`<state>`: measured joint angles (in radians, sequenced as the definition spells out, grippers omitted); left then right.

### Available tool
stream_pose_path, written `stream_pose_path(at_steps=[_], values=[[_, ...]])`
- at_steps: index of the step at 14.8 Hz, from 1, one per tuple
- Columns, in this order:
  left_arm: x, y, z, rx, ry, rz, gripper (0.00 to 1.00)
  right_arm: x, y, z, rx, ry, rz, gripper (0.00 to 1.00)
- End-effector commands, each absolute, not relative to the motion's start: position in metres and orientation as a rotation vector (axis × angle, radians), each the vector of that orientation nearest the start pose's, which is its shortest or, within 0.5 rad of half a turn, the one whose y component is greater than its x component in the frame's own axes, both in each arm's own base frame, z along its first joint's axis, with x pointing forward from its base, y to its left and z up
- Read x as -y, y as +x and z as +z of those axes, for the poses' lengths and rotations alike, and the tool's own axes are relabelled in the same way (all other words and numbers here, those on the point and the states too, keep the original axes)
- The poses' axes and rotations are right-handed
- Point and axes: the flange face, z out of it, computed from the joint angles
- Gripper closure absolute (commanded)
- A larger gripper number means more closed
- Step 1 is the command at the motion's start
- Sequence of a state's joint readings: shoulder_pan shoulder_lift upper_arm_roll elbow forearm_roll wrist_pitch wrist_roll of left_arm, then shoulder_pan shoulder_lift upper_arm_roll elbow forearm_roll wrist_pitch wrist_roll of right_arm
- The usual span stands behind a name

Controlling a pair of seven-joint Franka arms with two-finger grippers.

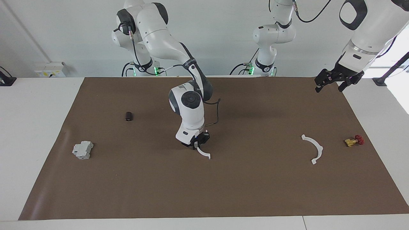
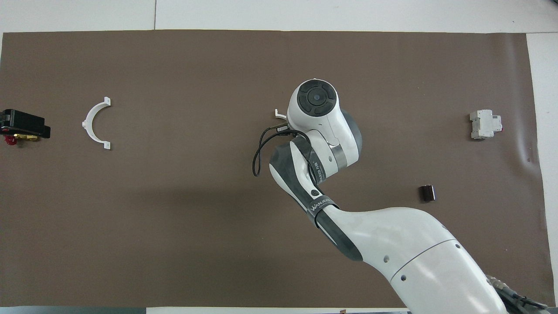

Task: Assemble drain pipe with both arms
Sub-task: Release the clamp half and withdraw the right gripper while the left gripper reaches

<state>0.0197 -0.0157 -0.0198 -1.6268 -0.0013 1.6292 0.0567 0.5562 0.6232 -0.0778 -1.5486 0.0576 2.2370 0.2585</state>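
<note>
You have a big brown mat [image 1: 223, 191] spread over the white table [image 1: 32, 127], and everything sits on it.

Your right arm [image 1: 159, 35] is bent down over the middle of the mat. Its right gripper [image 1: 198, 144] is low at the mat and its jaws are opening around one end of a white half ring [image 1: 204, 154]. The rest of that half ring sticks out past the gripper toward the edge of the mat away from the robots. From above, the arm hides most of it and only a small tab end shows.

Your left arm [image 1: 367, 28] waits, lifted high. Its left gripper [image 1: 329, 85] hangs over the left arm's end of the mat with its jaws open and holds nothing.

The second half ring [image 1: 313, 149] lies flat on the mat, well apart from the first one. A small yellow and red valve [image 1: 353, 141] lies beside it.

Toward the right arm's end sit a grey box [image 1: 82, 150] and a small dark cylinder [image 1: 128, 116], which is nearer to the robots.
</note>
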Motion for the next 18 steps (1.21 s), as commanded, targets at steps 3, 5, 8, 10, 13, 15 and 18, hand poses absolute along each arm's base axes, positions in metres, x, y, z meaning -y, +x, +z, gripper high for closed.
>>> stream_pose_path(at_steps=[3, 5, 8, 10, 13, 15, 18], values=[[-0.013, 0.556, 0.579, -0.094, -3.142, -0.123, 0.0, -0.339, 0.628, 0.307, 0.33, -3.075, -0.135, 0.0], [-0.019, 0.558, 0.547, -0.131, -3.136, -0.15, 0.0, -0.328, 0.64, 0.347, 0.311, -3.086, -0.118, 0.0], [-0.03, 0.577, 0.501, -0.115, -3.133, -0.176, 0.0, -0.281, 0.652, 0.403, 0.224, -3.108, -0.096, 0.0], [-0.036, 0.593, 0.472, -0.099, -3.132, -0.188, 0.0, -0.237, 0.655, 0.442, 0.134, -3.117, -0.088, 0.0], [-0.049, 0.605, 0.444, -0.069, -3.131, -0.2, 0.0, -0.185, 0.643, 0.495, 0.033, -3.126, -0.029, 0.0], [-0.051, 0.612, 0.424, -0.064, -3.128, -0.224, 0.0, -0.16, 0.632, 0.523, -0.009, -3.128, 0.003, 0.0], [-0.061, 0.617, 0.394, -0.041, -3.125, -0.243, 0.0, -0.152, 0.619, 0.542, -0.004, -3.167, 0.038, 0.0]])
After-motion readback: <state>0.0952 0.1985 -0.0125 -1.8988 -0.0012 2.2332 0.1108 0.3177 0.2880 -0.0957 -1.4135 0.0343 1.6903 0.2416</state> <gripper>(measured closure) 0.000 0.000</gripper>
